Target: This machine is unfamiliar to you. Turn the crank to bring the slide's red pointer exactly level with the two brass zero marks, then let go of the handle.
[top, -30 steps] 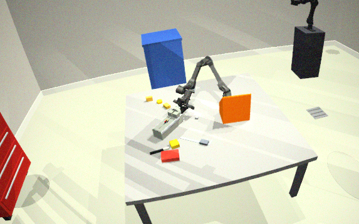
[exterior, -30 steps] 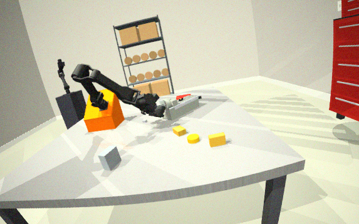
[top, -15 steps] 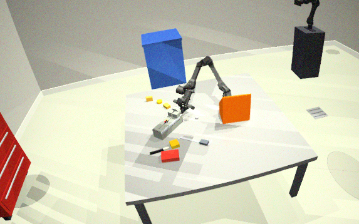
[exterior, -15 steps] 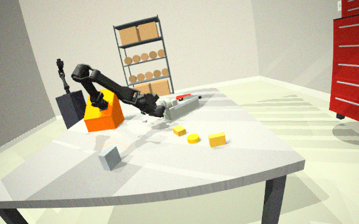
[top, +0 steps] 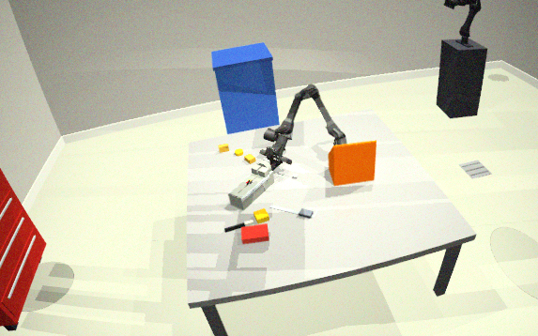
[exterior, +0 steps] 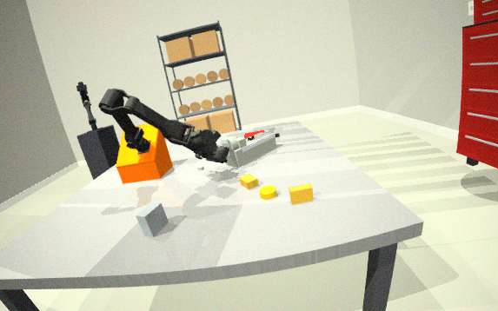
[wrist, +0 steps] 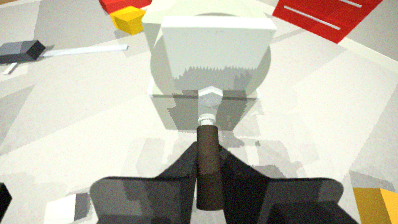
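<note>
The machine (top: 250,189) (exterior: 252,148) (wrist: 215,45) is a long grey box on the table. A red pointer (top: 249,181) (exterior: 254,134) sits on its slide; I cannot make out the brass marks. At the machine's near end a crank wheel carries a dark brown handle (wrist: 209,165). My gripper (wrist: 204,145) (top: 274,161) (exterior: 222,154) is shut on that handle, which points down from the crank's hub in the wrist view.
An orange box (top: 352,161) (exterior: 142,155) stands by the arm's base. Yellow blocks (exterior: 301,193) (top: 223,147), a red block (top: 254,233), a yellow block (top: 261,215), a black marker (top: 235,226), a grey block (exterior: 152,218) and a scraper (top: 294,211) lie around on the table (top: 369,235).
</note>
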You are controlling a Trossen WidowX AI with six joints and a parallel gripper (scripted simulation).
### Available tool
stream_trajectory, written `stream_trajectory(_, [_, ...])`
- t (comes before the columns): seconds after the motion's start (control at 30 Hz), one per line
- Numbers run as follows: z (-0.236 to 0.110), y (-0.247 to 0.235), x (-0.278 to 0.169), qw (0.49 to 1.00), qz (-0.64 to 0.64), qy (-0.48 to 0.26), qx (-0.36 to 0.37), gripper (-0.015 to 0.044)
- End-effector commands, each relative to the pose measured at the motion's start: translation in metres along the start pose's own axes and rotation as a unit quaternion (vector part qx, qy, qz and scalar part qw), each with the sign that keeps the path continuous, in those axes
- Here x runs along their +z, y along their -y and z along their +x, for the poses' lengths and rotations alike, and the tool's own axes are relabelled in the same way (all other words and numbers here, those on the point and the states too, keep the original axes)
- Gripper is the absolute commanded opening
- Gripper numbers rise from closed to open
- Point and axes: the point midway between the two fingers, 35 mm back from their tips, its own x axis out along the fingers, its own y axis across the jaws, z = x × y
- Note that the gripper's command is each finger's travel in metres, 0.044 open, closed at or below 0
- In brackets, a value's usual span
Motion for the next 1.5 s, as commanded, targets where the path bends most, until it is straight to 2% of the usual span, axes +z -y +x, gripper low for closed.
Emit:
stream_trajectory(0.0, [0.0,-0.009,0.0,1.0,0.002,-0.001,0.012,0.0])
stream_trajectory(1.47, [-0.006,-0.022,0.005,1.0,0.002,-0.001,0.012,0.0])
